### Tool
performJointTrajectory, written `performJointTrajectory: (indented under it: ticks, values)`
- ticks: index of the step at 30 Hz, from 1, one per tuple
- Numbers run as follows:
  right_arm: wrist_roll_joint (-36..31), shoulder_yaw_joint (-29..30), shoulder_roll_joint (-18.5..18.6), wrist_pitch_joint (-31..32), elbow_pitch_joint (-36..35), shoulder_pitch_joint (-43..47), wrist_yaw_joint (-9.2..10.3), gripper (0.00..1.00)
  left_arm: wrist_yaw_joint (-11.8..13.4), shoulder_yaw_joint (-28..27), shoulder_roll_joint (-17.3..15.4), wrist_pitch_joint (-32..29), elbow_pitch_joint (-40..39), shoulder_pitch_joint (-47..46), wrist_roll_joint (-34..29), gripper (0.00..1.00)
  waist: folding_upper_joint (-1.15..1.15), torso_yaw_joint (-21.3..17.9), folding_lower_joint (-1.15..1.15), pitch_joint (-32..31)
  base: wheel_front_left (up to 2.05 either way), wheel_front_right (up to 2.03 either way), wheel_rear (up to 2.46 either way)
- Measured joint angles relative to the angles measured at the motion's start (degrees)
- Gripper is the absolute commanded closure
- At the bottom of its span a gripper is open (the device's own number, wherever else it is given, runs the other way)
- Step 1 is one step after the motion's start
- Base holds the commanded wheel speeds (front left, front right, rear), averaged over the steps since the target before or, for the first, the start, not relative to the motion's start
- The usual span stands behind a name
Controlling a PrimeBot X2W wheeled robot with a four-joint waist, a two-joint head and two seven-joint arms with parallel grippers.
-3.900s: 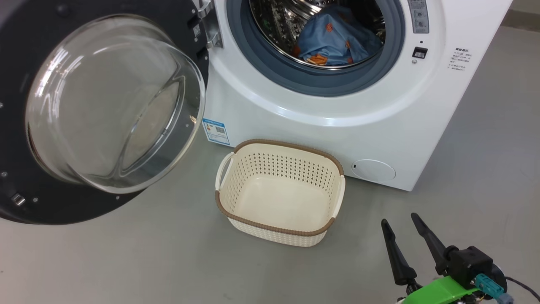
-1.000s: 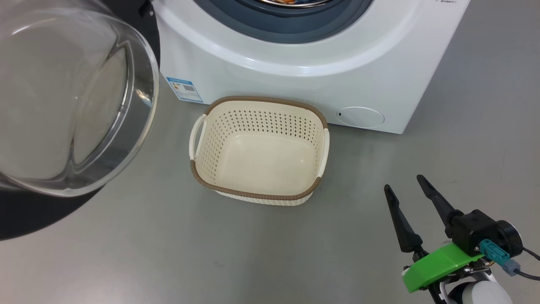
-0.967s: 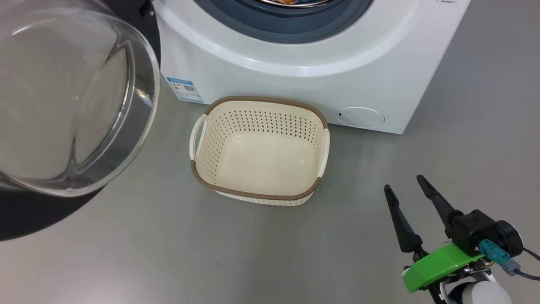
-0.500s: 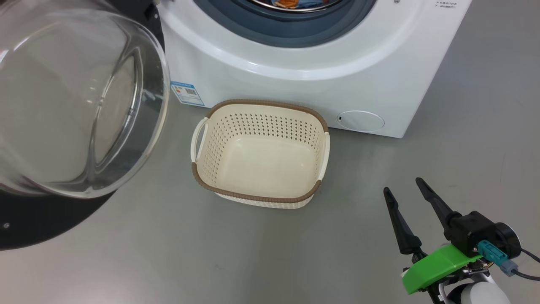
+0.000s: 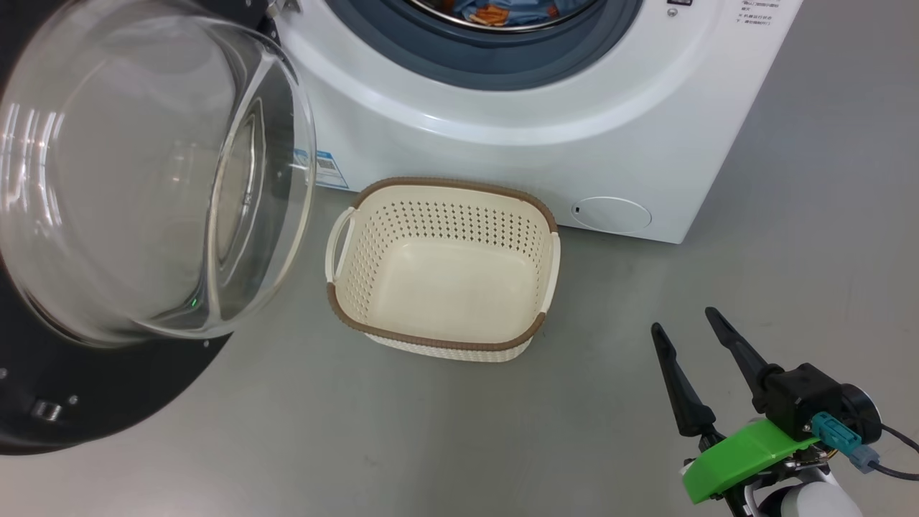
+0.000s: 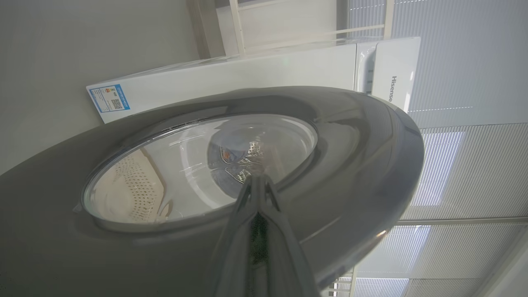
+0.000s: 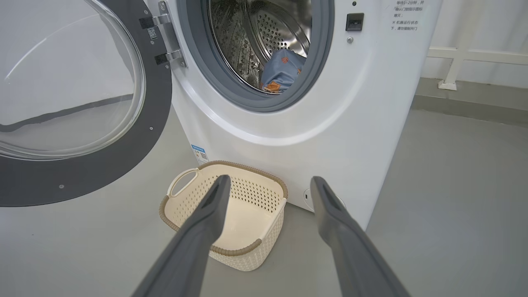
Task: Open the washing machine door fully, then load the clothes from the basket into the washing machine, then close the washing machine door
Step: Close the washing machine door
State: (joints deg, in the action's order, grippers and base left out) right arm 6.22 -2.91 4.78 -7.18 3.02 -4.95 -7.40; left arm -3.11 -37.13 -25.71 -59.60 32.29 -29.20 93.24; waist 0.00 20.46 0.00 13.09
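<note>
Swung nearer the washing machine [image 5: 502, 154], the washing machine door [image 5: 122, 402] now overlaps its blue label [image 5: 332, 171]. The left gripper [image 6: 258, 179], clenched empty behind it, is likely pushing, though contact is unclear. The basket [image 5: 438, 337] stands empty before the machine, the clothes [image 7: 281, 74] inside, half hidden. The right gripper [image 5: 681, 319] waits splayed, empty, well before the machine.

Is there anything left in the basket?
No, the basket has a bare floor, and the clothes lie in the drum.
</note>
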Motion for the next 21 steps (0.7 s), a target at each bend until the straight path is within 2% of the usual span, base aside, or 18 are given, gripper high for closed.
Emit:
performJointTrajectory:
  ticks: [6,16,21]
  values:
    - [0.2,0.0,-0.2,-0.5,0.6,0.0,0.00,0.00,2.7,0.4,1.5,-3.7,-5.5,2.4,1.9,1.00,0.00,-0.3,0.00,-0.6,0.00,0.00,0.00]
    - [1.0,-0.2,-0.8,-1.5,1.7,0.0,0.00,0.00,4.5,1.7,7.2,-6.5,-14.8,5.0,4.9,1.00,0.00,-1.2,0.00,-1.7,0.00,0.00,0.00]
    - [1.0,-0.2,-1.0,-2.0,2.2,0.0,0.00,0.00,4.9,2.3,8.8,-7.0,-17.8,6.2,4.9,1.00,0.00,-2.3,0.00,-2.0,0.00,0.00,0.00]
